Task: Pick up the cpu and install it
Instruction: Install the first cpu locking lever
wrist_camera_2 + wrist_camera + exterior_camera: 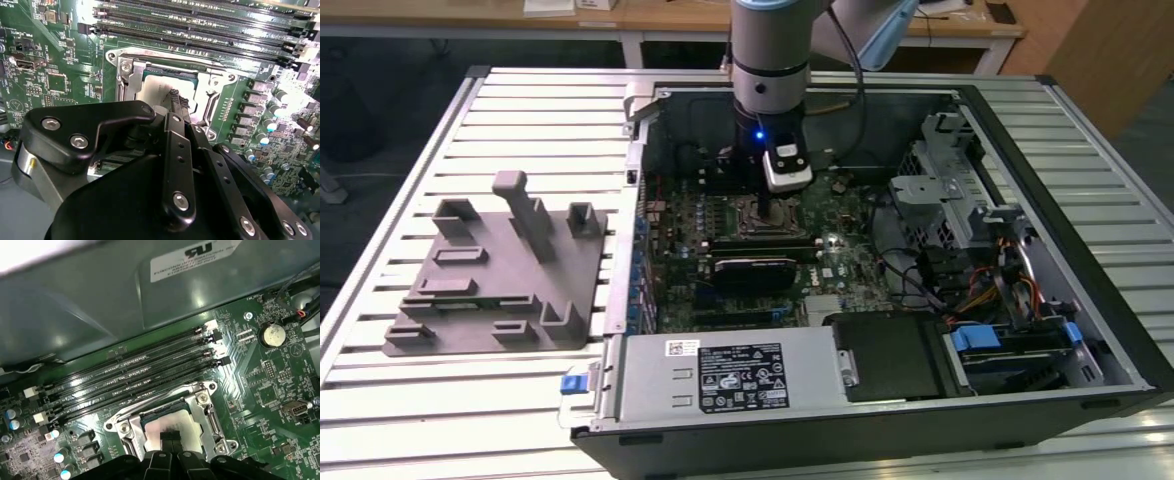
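Silver cpu [159, 95] lies in the socket [170, 425]; tool [175, 102] fingertips pressed together on it. Placement step; seating seems to require gentle, level contact.

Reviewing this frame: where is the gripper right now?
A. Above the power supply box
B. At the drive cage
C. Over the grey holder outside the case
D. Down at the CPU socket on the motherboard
D. In both wrist views the gripper sits directly over the metal-framed socket beside the memory slots, with the cpu pale in the socket opening; the exterior view shows the arm lowered inside the case.
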You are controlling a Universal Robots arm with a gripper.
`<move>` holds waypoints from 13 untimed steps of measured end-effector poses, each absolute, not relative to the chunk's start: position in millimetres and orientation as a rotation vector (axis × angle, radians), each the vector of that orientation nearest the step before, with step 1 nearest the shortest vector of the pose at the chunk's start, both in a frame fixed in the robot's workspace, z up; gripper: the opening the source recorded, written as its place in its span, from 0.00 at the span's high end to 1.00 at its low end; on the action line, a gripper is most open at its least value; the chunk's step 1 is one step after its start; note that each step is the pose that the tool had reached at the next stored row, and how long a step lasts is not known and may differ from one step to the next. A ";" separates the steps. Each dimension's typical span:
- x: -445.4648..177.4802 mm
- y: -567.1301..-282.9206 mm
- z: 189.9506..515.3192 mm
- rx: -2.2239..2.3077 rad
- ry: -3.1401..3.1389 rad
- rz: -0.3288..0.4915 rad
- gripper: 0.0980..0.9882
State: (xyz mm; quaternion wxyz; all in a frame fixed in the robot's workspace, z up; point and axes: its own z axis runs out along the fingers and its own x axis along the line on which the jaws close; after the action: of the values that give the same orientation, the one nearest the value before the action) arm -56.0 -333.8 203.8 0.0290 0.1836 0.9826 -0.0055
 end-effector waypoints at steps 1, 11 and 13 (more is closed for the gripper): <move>-56.0 -333.9 204.7 0.566 3.031 -0.017 0.99; -56.0 -333.8 226.6 0.560 3.032 -0.017 0.99; -56.0 -333.8 227.6 0.559 3.032 -0.016 0.99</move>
State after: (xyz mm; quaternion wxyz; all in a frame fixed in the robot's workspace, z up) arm -56.0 -333.8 227.6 0.0291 0.1814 0.9830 -0.0053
